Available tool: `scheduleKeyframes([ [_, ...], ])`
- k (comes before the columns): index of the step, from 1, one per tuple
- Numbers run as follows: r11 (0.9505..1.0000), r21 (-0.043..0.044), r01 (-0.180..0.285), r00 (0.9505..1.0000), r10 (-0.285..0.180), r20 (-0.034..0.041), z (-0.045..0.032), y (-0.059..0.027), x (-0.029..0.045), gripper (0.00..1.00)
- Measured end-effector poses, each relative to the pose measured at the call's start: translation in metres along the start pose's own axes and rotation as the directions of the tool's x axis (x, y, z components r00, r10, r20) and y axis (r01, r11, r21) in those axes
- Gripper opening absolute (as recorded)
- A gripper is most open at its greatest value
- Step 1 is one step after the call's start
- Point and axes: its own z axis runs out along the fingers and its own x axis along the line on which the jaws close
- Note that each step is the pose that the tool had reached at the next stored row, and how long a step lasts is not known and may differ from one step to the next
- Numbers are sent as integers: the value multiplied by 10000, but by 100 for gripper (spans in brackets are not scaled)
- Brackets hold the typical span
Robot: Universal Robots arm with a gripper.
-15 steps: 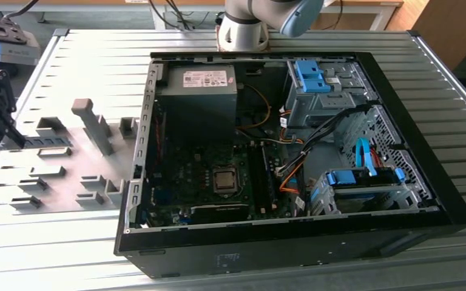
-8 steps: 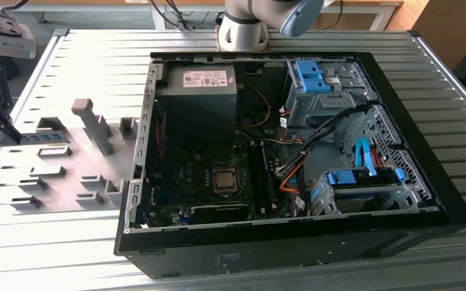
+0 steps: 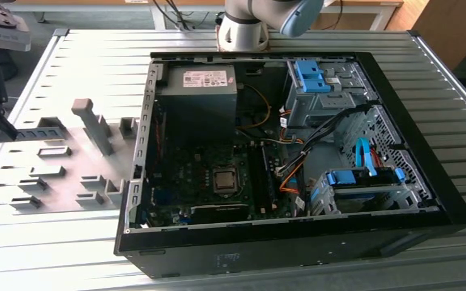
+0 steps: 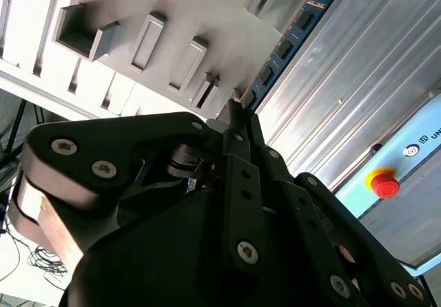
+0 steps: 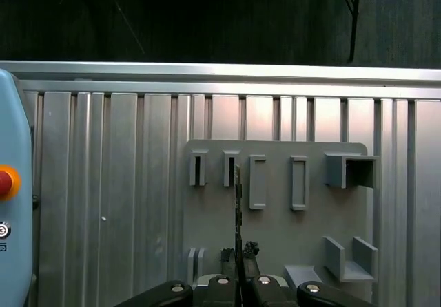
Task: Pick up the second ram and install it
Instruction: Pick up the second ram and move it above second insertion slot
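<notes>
Gripper (image 5: 238,257): second ram (image 4: 284,44) is pinched edge-on, near grey fixture (image 5: 275,235) | Risk: stick could be tilted in the narrow pinch, slot missed.

Arm's end effector (image 5: 238,253), fingertips (image 5: 226,255) pinched together, gripping the second ram (image 4: 279,51)

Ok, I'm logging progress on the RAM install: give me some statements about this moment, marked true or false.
1. The fingers are closed on the second ram. True.
2. The second ram sits in a motherboard slot. False: it is held outside the computer case, by the grey fixture plate.
3. The computer case lies open on the slatted table. True.
4. The red button is mounted inside the case. False: it sits on a light blue panel at the table's edge.
</notes>
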Motion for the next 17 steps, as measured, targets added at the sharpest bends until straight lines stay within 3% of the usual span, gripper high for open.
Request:
scheduleKeyframes([
  [17,10000,1,0,10000,0,1,-127,1,0,14],
])
